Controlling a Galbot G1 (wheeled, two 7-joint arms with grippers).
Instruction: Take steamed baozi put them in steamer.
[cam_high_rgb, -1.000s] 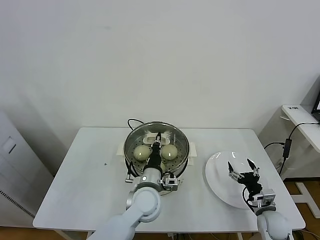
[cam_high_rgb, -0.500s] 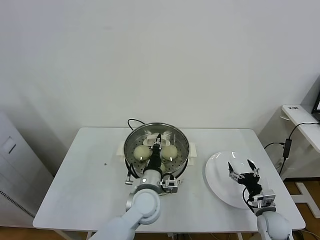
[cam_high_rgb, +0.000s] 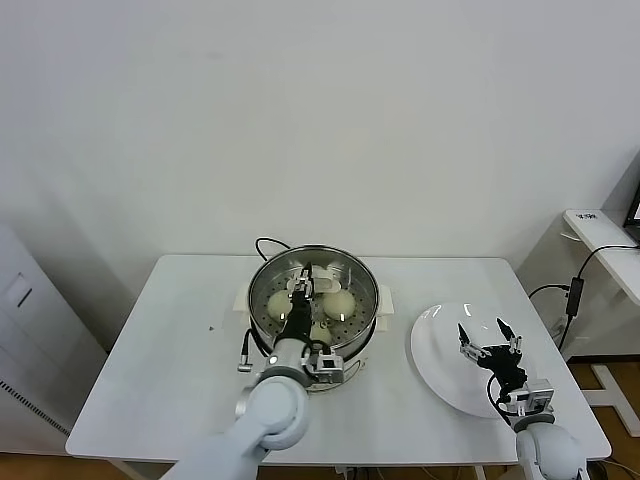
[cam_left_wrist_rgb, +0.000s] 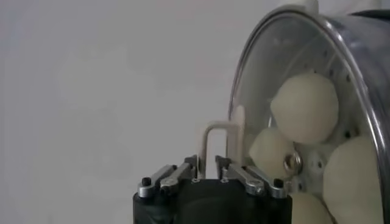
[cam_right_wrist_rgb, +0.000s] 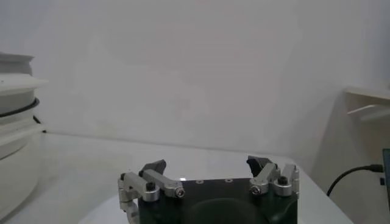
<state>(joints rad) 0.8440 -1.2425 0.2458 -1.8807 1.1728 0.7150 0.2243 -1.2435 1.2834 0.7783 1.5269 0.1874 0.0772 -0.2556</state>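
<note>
Right gripper (cam_high_rgb: 486, 345): nearest the robot, on its right, hovering over the plate with its black fingers spread wide apart and nothing between them.
Plate (cam_high_rgb: 432, 368): flat, round, glossy white; no bun is visible on it.
Left gripper (cam_high_rgb: 305, 287): reaching over the steamer's near rim, above the buns. In the wrist view its fingers (cam_left_wrist_rgb: 234, 133) stand close together with only a narrow gap, and they hold nothing.
Steamer (cam_high_rgb: 364, 275): round basket of shiny steel with a perforated floor, sitting on a cream-white pot base.
Steamed baozi (cam_left_wrist_rgb: 304, 108): smooth, matte, cream-white domes, all lying inside the steamer; four show in the left wrist view, packed near each other.
Handling: probably light, soft and springy, easily dented or torn; best held across the widest part with a gentle squeeze.
Table (cam_high_rgb: 150, 370): plain white, smooth top.
Cord (cam_high_rgb: 266, 243): thin and black, curling behind the steamer.
Wall (cam_high_rgb: 320, 120): bare and white, farthest back.
</note>
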